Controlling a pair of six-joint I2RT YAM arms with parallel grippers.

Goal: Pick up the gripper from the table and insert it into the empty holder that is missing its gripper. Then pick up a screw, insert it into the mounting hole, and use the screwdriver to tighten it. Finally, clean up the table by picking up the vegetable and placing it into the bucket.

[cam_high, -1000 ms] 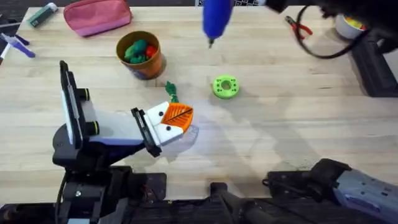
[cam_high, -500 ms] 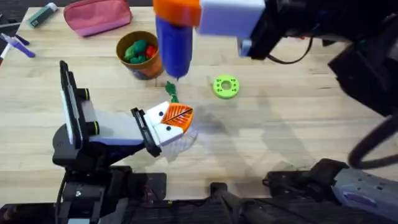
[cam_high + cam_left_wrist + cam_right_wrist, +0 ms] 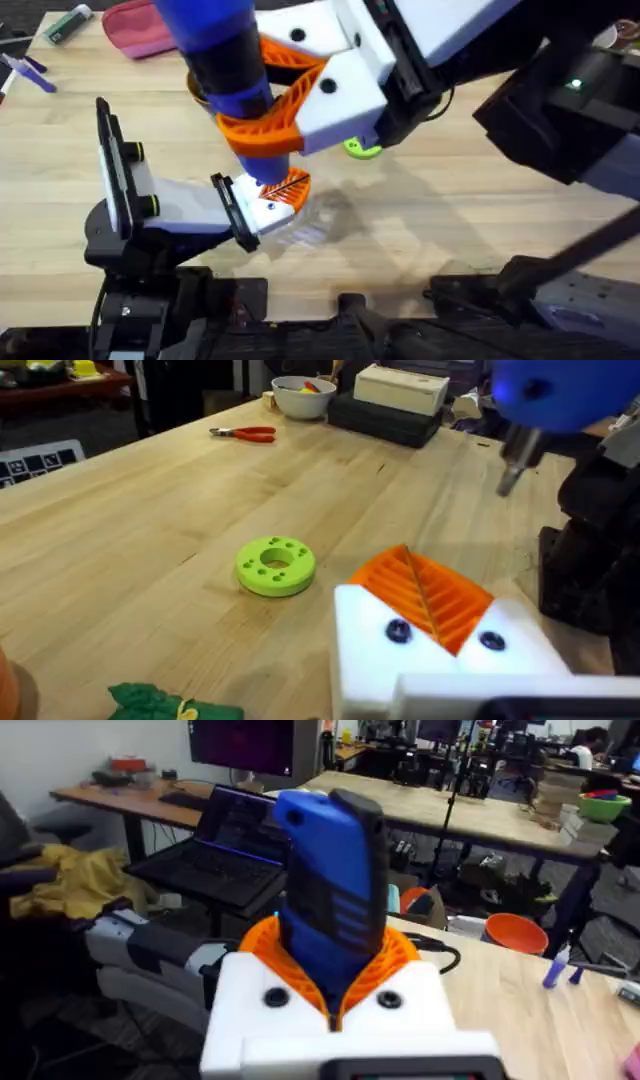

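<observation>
The right gripper point(image 3: 262, 118), clamped on the blue screwdriver point(image 3: 222, 45), hangs above the left gripper point(image 3: 285, 190), whose orange finger point(image 3: 425, 592) sits mounted. The bit point(image 3: 511, 472) apparently isn't seated; a tilted approach could skid off the screw. Left jaws' state: closed.

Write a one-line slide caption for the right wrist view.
Right claw shut on the blue screwdriver, held upright between orange pads.
</observation>
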